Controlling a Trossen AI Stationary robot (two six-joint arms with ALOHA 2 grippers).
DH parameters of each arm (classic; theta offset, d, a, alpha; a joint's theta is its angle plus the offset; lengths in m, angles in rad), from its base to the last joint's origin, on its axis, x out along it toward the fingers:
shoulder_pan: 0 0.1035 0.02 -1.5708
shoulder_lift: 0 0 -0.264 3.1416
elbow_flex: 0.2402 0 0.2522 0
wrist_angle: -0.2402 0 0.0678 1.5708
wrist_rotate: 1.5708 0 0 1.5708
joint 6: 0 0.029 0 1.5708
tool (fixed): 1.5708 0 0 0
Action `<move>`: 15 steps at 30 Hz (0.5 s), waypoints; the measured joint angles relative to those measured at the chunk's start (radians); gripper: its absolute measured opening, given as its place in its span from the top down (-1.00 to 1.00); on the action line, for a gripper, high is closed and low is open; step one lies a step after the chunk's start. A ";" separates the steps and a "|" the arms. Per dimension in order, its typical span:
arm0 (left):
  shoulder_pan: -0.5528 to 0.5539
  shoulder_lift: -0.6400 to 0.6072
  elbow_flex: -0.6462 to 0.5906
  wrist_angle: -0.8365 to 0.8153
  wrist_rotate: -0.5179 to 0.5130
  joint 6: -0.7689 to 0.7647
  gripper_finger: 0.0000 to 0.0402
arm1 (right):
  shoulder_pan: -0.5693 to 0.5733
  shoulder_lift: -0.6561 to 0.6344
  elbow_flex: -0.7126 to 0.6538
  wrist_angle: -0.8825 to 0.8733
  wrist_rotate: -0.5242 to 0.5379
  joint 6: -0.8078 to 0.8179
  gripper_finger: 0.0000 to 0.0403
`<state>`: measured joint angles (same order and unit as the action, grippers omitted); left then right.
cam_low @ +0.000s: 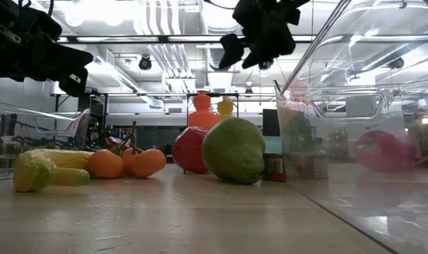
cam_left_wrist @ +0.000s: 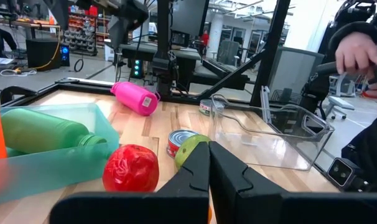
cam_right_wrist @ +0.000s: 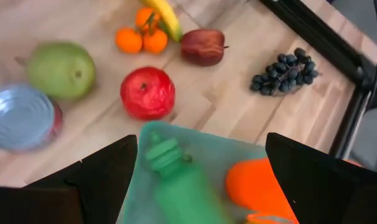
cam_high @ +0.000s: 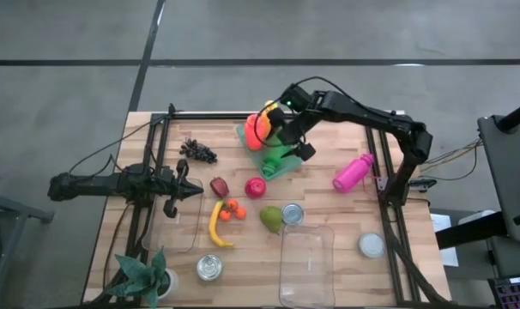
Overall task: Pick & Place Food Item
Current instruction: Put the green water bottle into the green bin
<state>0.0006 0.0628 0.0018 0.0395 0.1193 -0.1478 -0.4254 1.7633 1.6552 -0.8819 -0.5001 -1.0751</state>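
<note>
Food lies on the wooden table: a round red fruit (cam_high: pixel 255 187) (cam_right_wrist: pixel 147 93), a green pear (cam_high: pixel 270 218) (cam_right_wrist: pixel 61 70), a dark red apple (cam_high: pixel 219 186), three oranges (cam_high: pixel 232 209), a banana (cam_high: pixel 217 225) and dark grapes (cam_high: pixel 198 152). My right gripper (cam_high: pixel 292 142) (cam_right_wrist: pixel 201 180) hangs open in the air over a pale green tray (cam_right_wrist: pixel 201 140), pointing down at a slant toward the red fruit, with nothing between its fingers. My left gripper (cam_high: pixel 191 189) (cam_left_wrist: pixel 208 152) is shut and level at the table's left side, holding nothing.
The tray holds a green bottle (cam_right_wrist: pixel 176 174) and an orange bottle (cam_right_wrist: pixel 263 183). A tin can (cam_high: pixel 293 214) stands by the pear. Clear bins sit near the front (cam_high: pixel 306 264) and left (cam_high: pixel 176 225). A pink bottle (cam_high: pixel 353 172), another can (cam_high: pixel 209 267) and a plant (cam_high: pixel 144 276) stand around.
</note>
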 joint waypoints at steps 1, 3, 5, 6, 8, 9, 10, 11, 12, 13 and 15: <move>0.000 0.000 0.000 0.000 0.000 0.000 1.00 | 0.011 0.001 -0.002 0.005 0.021 -0.039 -0.75; 0.000 0.000 0.000 0.000 0.000 0.000 1.00 | 0.035 0.008 -0.007 0.011 0.066 -0.110 -0.75; 0.000 0.000 0.000 0.000 0.000 0.000 1.00 | 0.055 0.024 -0.009 0.021 0.102 -0.156 -0.75; 0.000 0.000 0.000 0.000 0.000 0.000 1.00 | 0.061 0.033 -0.011 0.021 0.120 -0.168 -0.75; 0.000 0.000 0.000 0.000 0.000 0.000 1.00 | 0.072 0.056 -0.013 0.026 0.143 -0.186 -0.75; 0.000 0.000 0.000 0.000 0.000 0.000 1.00 | 0.074 0.067 -0.013 0.025 0.147 -0.191 -0.75; 0.000 0.000 0.000 0.000 0.000 0.000 1.00 | 0.077 0.077 -0.014 0.024 0.152 -0.197 -0.75; 0.000 0.000 0.000 0.000 0.000 0.000 1.00 | 0.080 0.088 -0.014 0.025 0.156 -0.202 -0.75; 0.000 0.000 0.000 0.000 0.000 0.000 1.00 | 0.081 0.098 -0.014 0.024 0.161 -0.210 -0.75; 0.000 0.000 0.000 0.000 0.000 0.000 1.00 | 0.083 0.105 -0.016 0.022 0.164 -0.217 -0.75; 0.000 0.000 0.000 0.000 0.000 0.000 1.00 | 0.089 0.122 -0.019 0.018 0.179 -0.240 -0.75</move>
<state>0.0006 0.0628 0.0018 0.0392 0.1192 -0.1478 -0.3360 1.8857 1.6362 -0.8638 -0.3208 -1.3156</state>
